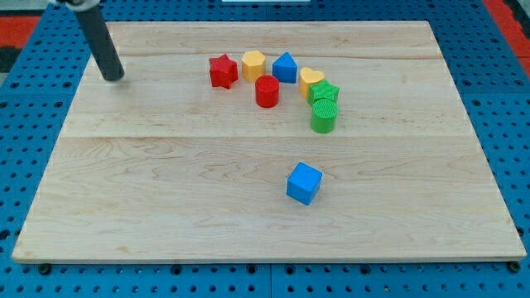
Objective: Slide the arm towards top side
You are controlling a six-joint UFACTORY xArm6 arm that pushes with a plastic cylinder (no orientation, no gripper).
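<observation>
My dark rod comes down from the view's top left, and my tip (113,78) rests on the wooden board (166,190) near its top left part. It touches no block. A cluster of blocks sits to the tip's right near the view's top centre: a red star (223,71), a yellow hexagon (253,63), a blue block (285,67), a red cylinder (267,92), a yellow heart (311,80), a green star (325,93) and a green cylinder (324,116). A blue cube (304,183) lies alone lower down, right of centre.
The board lies on a blue perforated table (25,149) that shows on all sides. A red patch (15,29) shows at the view's top left corner, and another red patch (507,12) at the top right.
</observation>
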